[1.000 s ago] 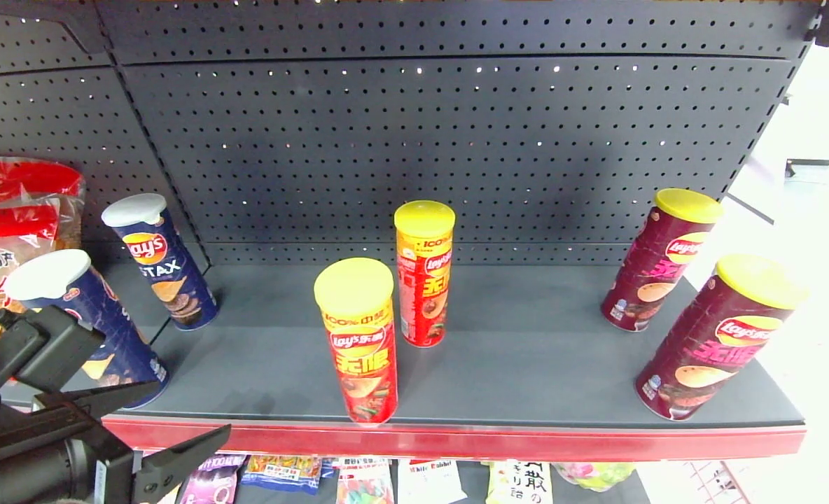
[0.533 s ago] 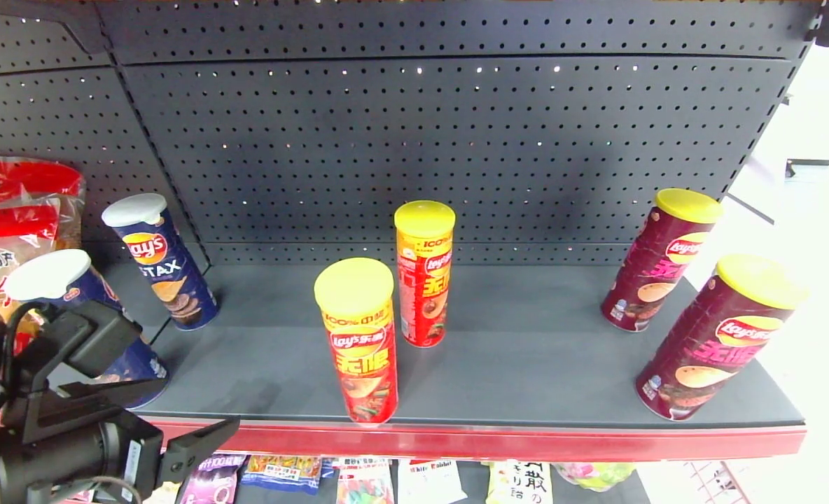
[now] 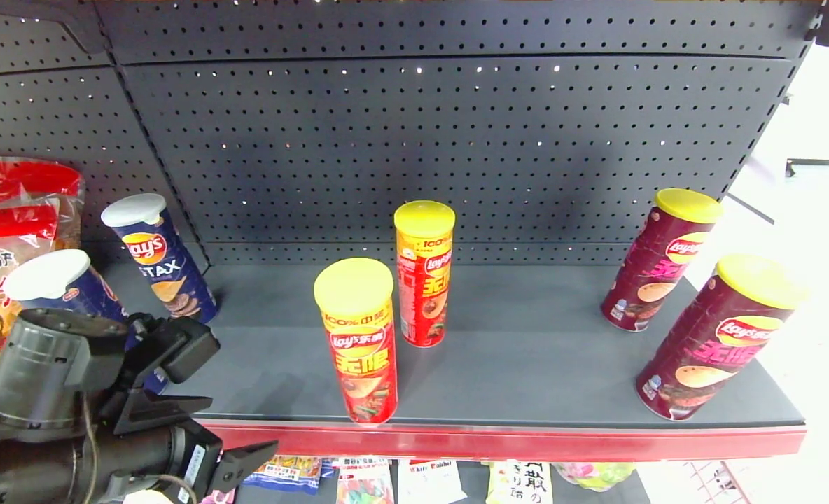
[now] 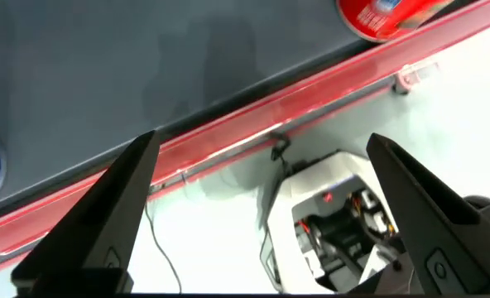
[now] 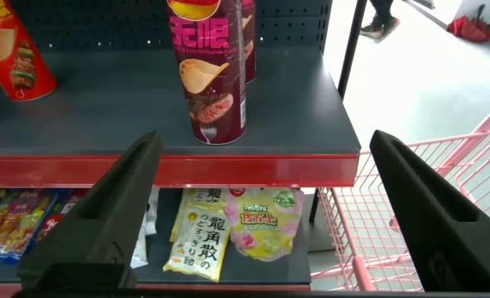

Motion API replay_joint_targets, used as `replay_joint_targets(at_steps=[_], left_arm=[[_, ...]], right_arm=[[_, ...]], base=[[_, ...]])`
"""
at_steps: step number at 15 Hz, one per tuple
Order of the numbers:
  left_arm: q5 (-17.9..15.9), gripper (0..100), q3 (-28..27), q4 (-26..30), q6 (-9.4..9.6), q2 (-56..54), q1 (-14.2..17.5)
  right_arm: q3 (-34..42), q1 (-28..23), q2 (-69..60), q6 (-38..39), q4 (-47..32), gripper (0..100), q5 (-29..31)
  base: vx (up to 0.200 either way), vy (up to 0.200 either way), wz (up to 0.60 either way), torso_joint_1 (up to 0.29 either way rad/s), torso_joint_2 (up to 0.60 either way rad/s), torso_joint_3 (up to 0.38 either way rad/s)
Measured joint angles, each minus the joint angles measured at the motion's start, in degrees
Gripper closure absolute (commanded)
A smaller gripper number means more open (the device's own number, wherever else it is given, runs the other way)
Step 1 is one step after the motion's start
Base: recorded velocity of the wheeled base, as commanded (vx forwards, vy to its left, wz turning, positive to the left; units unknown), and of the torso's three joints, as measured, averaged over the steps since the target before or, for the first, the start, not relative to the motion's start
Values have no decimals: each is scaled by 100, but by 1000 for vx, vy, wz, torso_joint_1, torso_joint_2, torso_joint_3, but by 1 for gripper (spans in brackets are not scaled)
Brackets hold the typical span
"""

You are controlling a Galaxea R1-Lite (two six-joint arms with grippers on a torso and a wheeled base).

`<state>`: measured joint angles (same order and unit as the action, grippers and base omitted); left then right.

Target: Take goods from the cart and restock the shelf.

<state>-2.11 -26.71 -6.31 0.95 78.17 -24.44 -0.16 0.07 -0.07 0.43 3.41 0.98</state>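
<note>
Clock directions are read on the shelf top, with 12 o'clock toward the pegboard back. The grey shelf point(image 3: 526, 364) with its red front lip carries six upright cans. Two blue cans point(image 3: 162, 262) stand at the left end, one behind the other. A front red can point(image 3: 358, 343) stands near the lip in the middle, with a rear red can point(image 3: 423, 276) just beside it at 1 o'clock. Two maroon cans point(image 3: 722, 339) stand at the right end. Snack bags point(image 3: 8, 210) crowd the neighbouring bay at 9 o'clock. Flat packets point(image 3: 428, 479) lie on the lower shelf under the lip. The cart point(image 5: 410, 223), a pink wire basket, sits low by the shelf's right end.

The left gripper point(image 3: 241, 423) hangs at the lip, at 8 o'clock from the front red can; its fingers point(image 4: 104, 223) are spread wide and hold nothing. The nearer blue can stands just beyond them at 10 o'clock, partly hidden by the arm. The front red can lies off at 2 o'clock, well apart from both fingers, and the lip crosses the gap between them.

The right gripper point(image 5: 263, 136) sits in front of the shelf's right end, its fingers point(image 5: 104, 223) also parted and empty. The front maroon can stands ahead at about 11 o'clock, clear of both.
</note>
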Motion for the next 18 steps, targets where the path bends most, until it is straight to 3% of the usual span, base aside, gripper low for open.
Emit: replay_joint_targets(at_steps=[4,10,18], left_arm=[[-18,0,-313,2,-6,444,-6],[37,0,-1198,-107,-73,1274,-13],[67,0,-1491,-305,-62,1882,-99]], right_arm=[[-5,0,0,-10,0,0,-9],[-2,0,0,-2,-5,0,-9],[0,-2,0,-21,-5,0,-9]], base=[[0,0,0,0,0,0],[0,0,0,0,0,0],[0,0,0,0,0,0]])
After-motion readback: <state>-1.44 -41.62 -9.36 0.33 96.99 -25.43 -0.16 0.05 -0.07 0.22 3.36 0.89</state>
